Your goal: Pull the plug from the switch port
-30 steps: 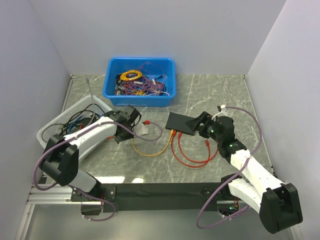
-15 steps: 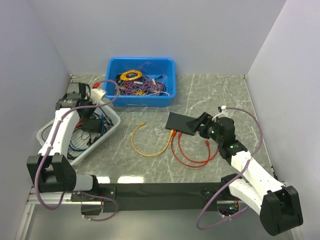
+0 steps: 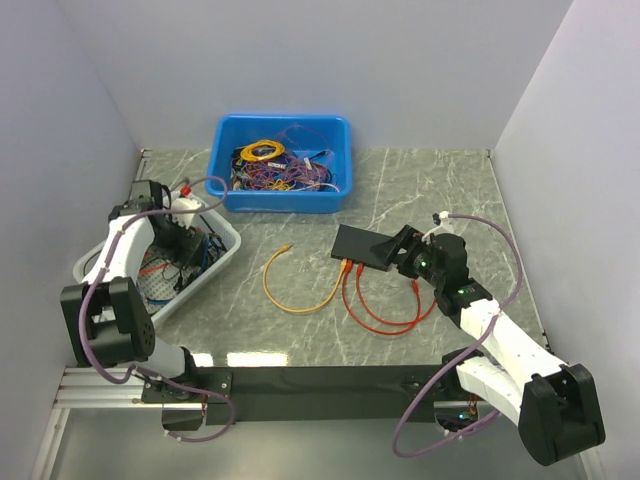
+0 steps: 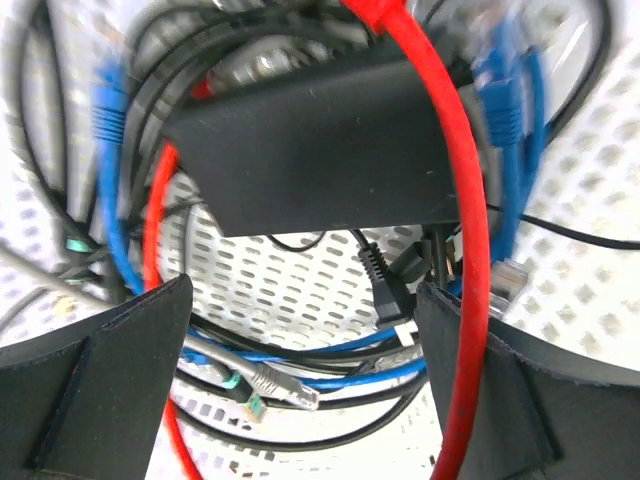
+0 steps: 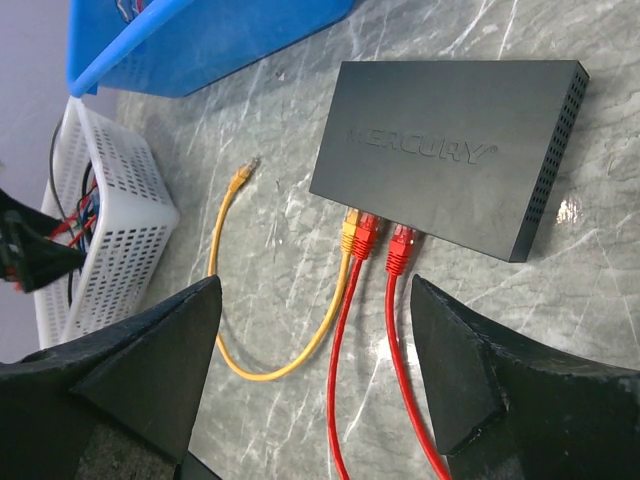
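The switch (image 3: pixel 362 247) is lying flat on the table (image 3: pixel 455 190), right of the middle, with bare marble opening out beyond it and to its right as far as the walls; the blue bin (image 3: pixel 280 200) is sitting well apart from it at the far side; the right gripper (image 3: pixel 400 252) is hovering at the switch's right end, its claw spread wide and pinching nothing. The left gripper (image 4: pixel 300 298) is hanging down inside the white basket (image 3: pixel 205 280) at the left edge of the table, far from the switch; its claw is likewise standing spread with nothing caught between the fingers. The overhead view is giving only a tangle there; the left wrist view is showing a black box (image 4: pixel 320 150) among blue cables (image 4: pixel 505 110) on the basket's perforated floor, with a red lead (image 4: pixel 462 210) running past one finger. The right wrist view is showing what the overhead one is blurring: a yellow cable (image 5: pixel 349 232) and two red cables (image 5: pixel 401 248) are sitting plugged into the switch's near long edge, side by side; the yellow one's free end is lying on open marble between switch and basket.
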